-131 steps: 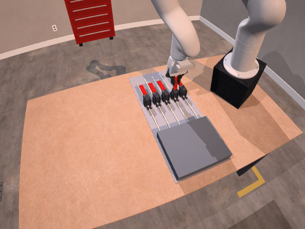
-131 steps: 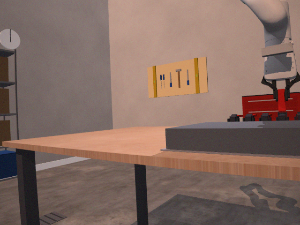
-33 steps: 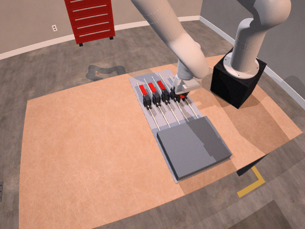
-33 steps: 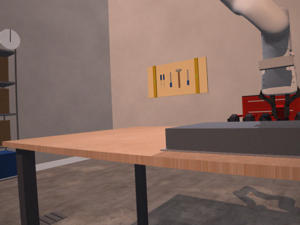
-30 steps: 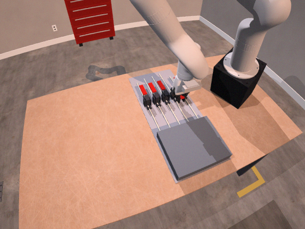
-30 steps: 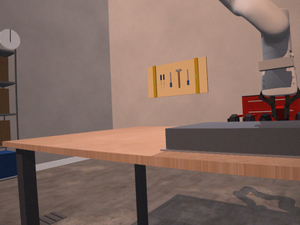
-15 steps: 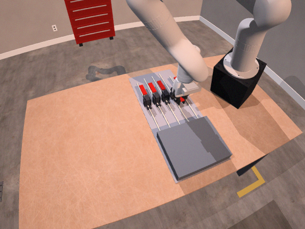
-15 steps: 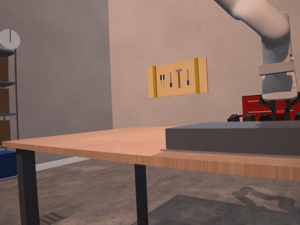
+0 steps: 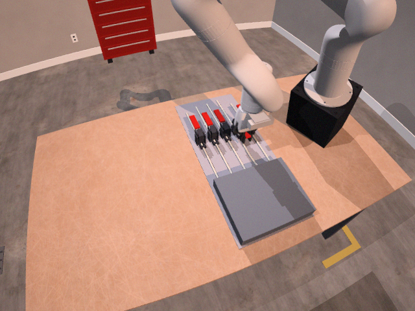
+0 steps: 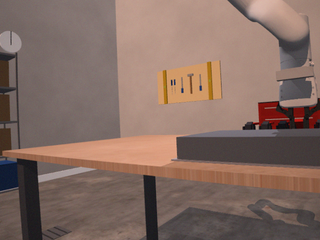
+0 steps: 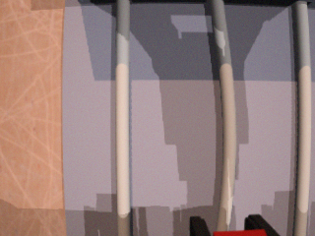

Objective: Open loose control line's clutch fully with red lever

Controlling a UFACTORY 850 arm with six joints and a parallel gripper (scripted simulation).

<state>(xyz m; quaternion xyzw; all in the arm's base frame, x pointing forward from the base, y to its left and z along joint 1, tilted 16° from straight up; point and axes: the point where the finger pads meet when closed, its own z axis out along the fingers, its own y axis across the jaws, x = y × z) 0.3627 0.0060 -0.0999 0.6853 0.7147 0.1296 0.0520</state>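
Five pale control lines run over a grey baseplate [image 9: 231, 157] into the grey console [image 9: 264, 199]. Each passes a black clutch with a red lever. Three levers on the left [image 9: 206, 118] lie flat, pointing away from the console. My gripper [image 9: 244, 133] stands over the fourth clutch from the left. It is shut on that clutch's red lever [image 9: 248, 135], which shows between my fingers in the wrist view [image 11: 230, 232]. The fourth line [image 11: 227, 128] bows sideways; its two neighbours [image 11: 123, 123] run straight. Another red lever [image 9: 238, 106] peeks out behind my wrist. In the exterior view my gripper [image 10: 298, 126] reaches down behind the console [image 10: 248, 147].
My black base block [image 9: 321, 110] stands on the table to the right of the baseplate. A red tool chest [image 9: 122, 26] stands on the floor at the back. The table edge runs close behind the console's near end.
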